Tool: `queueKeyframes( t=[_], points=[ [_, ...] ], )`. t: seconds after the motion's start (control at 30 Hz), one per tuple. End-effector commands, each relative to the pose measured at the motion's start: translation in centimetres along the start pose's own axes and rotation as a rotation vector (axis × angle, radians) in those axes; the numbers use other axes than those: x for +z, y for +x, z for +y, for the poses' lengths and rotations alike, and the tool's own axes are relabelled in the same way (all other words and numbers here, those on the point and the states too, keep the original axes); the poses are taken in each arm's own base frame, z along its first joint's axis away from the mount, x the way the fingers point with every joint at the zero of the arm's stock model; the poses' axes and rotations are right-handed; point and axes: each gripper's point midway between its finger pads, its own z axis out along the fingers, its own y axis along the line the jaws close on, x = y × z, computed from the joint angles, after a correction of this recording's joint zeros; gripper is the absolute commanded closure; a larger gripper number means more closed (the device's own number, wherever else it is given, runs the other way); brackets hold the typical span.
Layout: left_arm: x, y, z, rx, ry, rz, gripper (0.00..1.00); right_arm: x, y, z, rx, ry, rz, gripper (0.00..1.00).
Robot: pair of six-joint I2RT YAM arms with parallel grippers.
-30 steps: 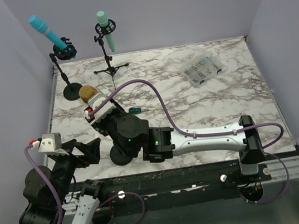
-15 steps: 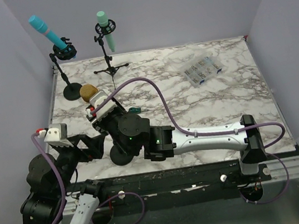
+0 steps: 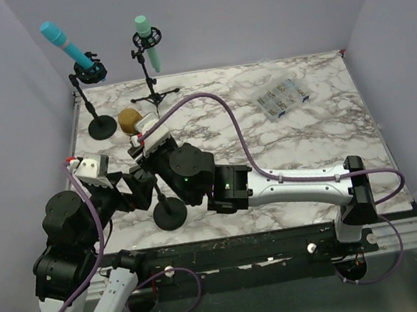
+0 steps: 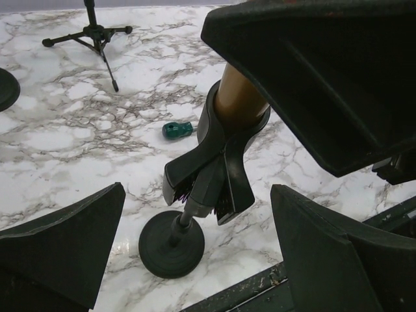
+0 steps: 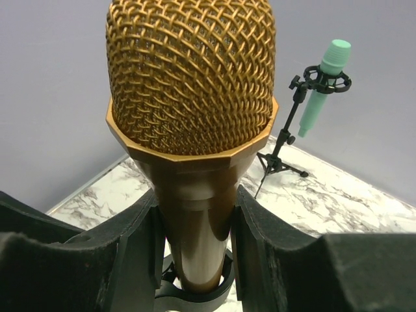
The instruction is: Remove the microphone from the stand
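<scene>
Microphone clamped in its stand

Right gripper pinches the gold microphone's handle just above the stand's clip, both pads pressed against it. The handle sits in the clip. Left gripper hangs spread wide and empty, facing the stand. A green screwdriver lies on the marble table just beyond the stand's round base.

No legible text; clear organizer box maybe labelled, too small.
</scene>
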Motion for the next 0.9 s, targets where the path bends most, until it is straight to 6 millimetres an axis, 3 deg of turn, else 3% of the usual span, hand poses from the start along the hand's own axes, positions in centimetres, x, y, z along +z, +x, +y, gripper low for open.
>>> queueKeyframes(
  t=[0.0, 0.33, 0.63, 0.7, 0.77, 0.87],
  points=[
    [1.3, -0.7, -0.9, 0.029, 0.059, -0.001, 0.01, -0.4, 0.9, -0.1, 0.005, -0.033, 0.036, 0.99],
    [2.6, 0.8, -1.0, 0.010, 0.085, 0.055, 0.07, -0.3, 0.9, -0.3, 0.016, -0.036, 0.035, 0.99],
    [2.8, 1.6, -0.5, 0.009, 0.061, 0.081, 0.28, -0.2, 0.9, -0.3, 0.015, -0.032, 0.036, 0.99],
    [2.8, 1.6, -0.3, 0.014, 0.055, 0.080, 0.39, -0.2, 0.9, -0.3, 0.014, -0.032, 0.036, 0.99],
    [2.8, 1.7, -0.2, 0.021, 0.050, 0.083, 0.63, -0.2, 0.9, -0.4, 0.016, -0.030, 0.035, 0.99],
    [2.8, 2.1, -0.1, 0.026, 0.047, 0.097, 0.86, -0.2, 0.8, -0.4, 0.018, -0.028, 0.034, 0.99]
  ],
)
